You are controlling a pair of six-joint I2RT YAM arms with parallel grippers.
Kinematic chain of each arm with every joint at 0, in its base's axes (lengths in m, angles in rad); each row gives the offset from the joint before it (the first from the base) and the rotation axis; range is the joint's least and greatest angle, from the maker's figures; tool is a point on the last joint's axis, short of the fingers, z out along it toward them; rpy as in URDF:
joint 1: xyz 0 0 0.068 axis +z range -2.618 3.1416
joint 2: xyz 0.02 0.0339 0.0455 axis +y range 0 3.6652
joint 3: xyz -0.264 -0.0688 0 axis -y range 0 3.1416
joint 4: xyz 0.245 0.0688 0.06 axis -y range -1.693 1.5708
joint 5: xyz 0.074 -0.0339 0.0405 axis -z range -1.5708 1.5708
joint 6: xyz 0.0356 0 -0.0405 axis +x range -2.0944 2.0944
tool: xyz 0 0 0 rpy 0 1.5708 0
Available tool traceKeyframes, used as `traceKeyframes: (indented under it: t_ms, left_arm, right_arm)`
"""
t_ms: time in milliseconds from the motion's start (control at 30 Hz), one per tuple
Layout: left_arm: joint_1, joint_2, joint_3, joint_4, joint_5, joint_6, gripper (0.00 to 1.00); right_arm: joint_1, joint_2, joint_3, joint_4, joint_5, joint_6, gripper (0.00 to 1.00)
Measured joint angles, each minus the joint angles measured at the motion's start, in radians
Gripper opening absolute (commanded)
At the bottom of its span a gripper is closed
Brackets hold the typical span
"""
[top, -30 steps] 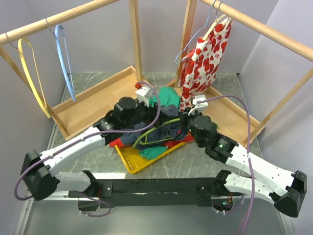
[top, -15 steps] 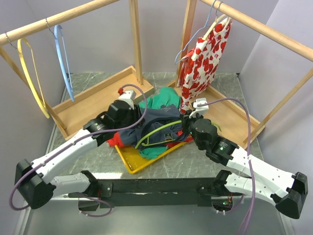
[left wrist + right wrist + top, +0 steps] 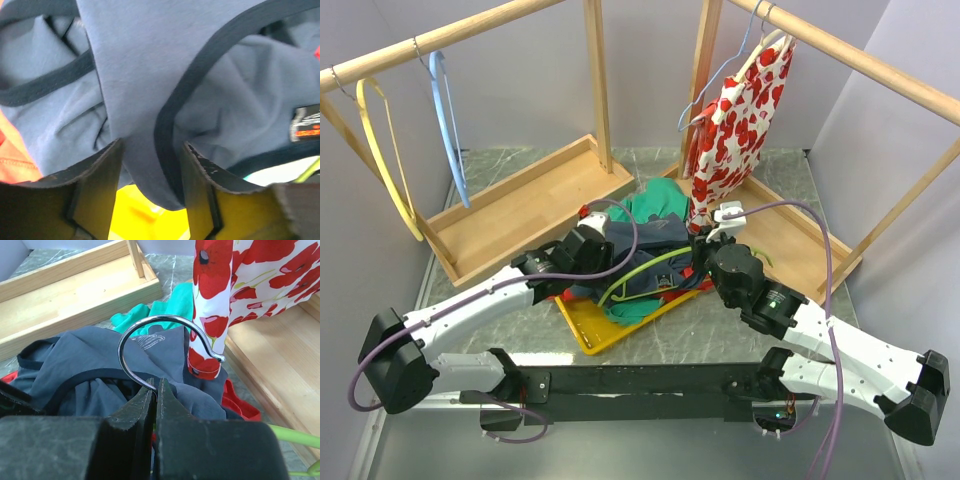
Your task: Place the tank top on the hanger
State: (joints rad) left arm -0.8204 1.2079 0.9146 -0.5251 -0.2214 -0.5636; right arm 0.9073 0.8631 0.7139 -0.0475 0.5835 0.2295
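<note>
The navy tank top (image 3: 655,252) lies crumpled on a pile of clothes in the middle of the table. The lime-green hanger (image 3: 638,268) curves across its near side. My left gripper (image 3: 610,252) sits low at the pile's left. In the left wrist view its jaws (image 3: 152,150) stand partly closed, with a loose, dark-trimmed fold of the tank top (image 3: 140,75) between the fingers, not yet gripped. An orange label (image 3: 306,125) shows at the right. My right gripper (image 3: 155,385) is shut on the stem of the hanger's metal hook (image 3: 150,322); in the top view it (image 3: 700,252) sits at the pile's right.
A yellow tray (image 3: 582,325) holds the pile, with a green garment (image 3: 655,205) and a red garment (image 3: 552,290) in it. A white cloth with red flowers (image 3: 740,120) hangs close behind my right gripper. Wooden racks carry a blue hanger (image 3: 450,130) and a yellow hanger (image 3: 385,150).
My left arm has drawn back from the far side of the pile and dropped low at its left, jaws narrowing round the fabric. The right arm has stayed put.
</note>
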Motion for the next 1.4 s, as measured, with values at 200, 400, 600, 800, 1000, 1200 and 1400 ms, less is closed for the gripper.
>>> traceKeyframes:
  t_ms: [200,400,600,800,1000,1200,1400]
  left_arm:
    - [-0.002,0.000,-0.023,-0.007,-0.015,-0.002,0.10]
    - [-0.003,-0.056,-0.052,-0.015,-0.029,-0.010,0.01]
    - [-0.004,-0.172,-0.069,-0.022,-0.049,-0.022,0.01]
    - [-0.004,-0.256,-0.073,-0.037,-0.066,-0.035,0.01]
    - [-0.004,-0.290,-0.066,-0.042,-0.047,-0.035,0.01]
    - [-0.004,-0.311,-0.037,-0.042,-0.002,-0.032,0.01]
    - [-0.004,-0.306,0.048,-0.024,0.024,-0.032,0.01]
  right_arm:
    - [0.000,0.000,0.000,0.001,0.024,0.000,0.00]
    - [0.001,0.003,0.000,-0.002,0.087,0.009,0.00]
    - [0.003,0.031,0.008,-0.011,0.163,0.023,0.00]
    - [0.005,0.067,0.023,-0.022,0.216,0.033,0.00]
    - [0.005,0.082,0.047,-0.032,0.247,0.040,0.00]
    - [0.005,0.099,0.084,-0.034,0.269,0.038,0.00]
    - [0.029,0.100,0.086,-0.019,0.260,0.031,0.00]
